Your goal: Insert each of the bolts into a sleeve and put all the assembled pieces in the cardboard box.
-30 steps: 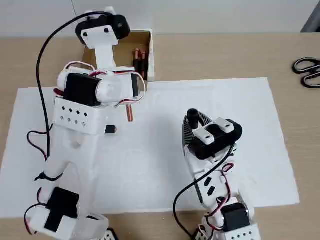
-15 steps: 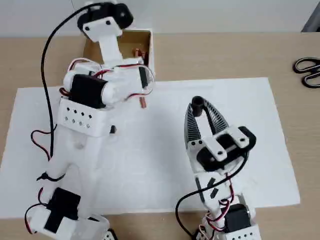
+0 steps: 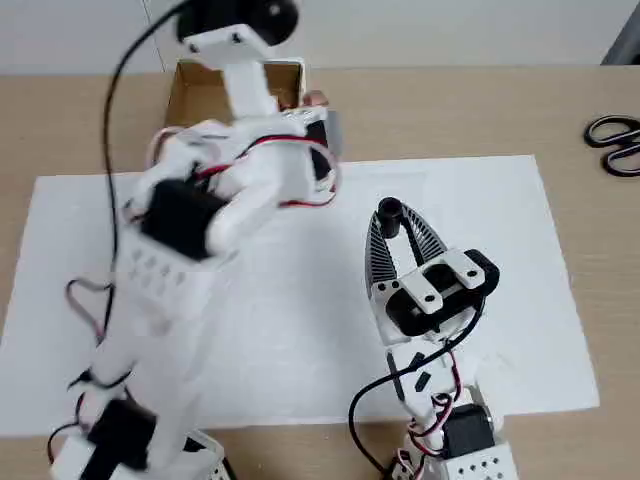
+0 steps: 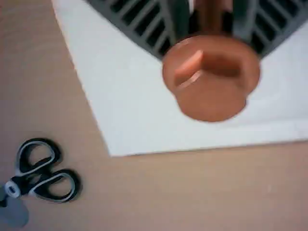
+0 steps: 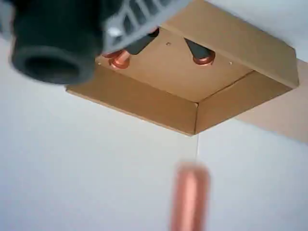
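My left gripper [image 3: 322, 115] is shut on a copper bolt [image 3: 314, 99] and holds it in the air by the right wall of the cardboard box [image 3: 186, 88]. In the left wrist view the bolt's head [image 4: 210, 77] faces the camera between the dark fingers [image 4: 144, 19]. My right gripper [image 3: 390, 222] is shut on a black sleeve [image 3: 388, 211] over the white paper. The right wrist view has that sleeve [image 5: 52, 48] close up, the bolt [image 5: 190, 197] hanging lower in the picture, and the box [image 5: 202, 110] holding two assembled pieces [image 5: 202, 55].
A white paper sheet [image 3: 500, 230] covers the middle of the wooden table. Black-handled scissors [image 3: 615, 145] lie at the far right edge, also seen in the left wrist view as scissors [image 4: 41, 175]. The left arm's body hides much of the box from above.
The left arm has swung up and to the right with the bolt, from over the paper to beside the box. The right gripper with the sleeve shifted slightly forward, then stayed about there.
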Controlling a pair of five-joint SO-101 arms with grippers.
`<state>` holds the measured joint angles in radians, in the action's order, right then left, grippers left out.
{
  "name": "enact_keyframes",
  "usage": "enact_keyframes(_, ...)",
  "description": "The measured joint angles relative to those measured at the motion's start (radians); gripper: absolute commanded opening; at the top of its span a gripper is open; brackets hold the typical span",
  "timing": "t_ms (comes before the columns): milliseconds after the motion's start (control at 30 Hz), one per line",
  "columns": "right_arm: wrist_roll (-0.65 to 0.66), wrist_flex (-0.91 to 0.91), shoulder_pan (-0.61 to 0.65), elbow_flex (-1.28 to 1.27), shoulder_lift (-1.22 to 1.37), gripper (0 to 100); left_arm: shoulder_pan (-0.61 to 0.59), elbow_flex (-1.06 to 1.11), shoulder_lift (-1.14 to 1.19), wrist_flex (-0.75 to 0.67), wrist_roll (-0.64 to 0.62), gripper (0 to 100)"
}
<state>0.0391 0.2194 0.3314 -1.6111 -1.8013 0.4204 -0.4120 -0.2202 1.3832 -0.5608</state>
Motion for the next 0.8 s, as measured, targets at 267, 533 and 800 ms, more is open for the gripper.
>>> enact_keyframes(267, 0.0, 0.0, 0.0, 0.0, 0.0, 0.4, 0.149, 0.204, -0.147, -0.158, 0.161, 1)
enact_keyframes(533, 0.0, 0.0, 0.0, 0.0, 0.0, 0.4, 0.192, 0.534, -0.265, -0.506, 0.23, 1)
enact_keyframes(800, 0.0, 0.0, -0.002, -0.003, 0.0, 0.4, 0.195, 0.718, -0.341, -0.709, 0.23, 1)
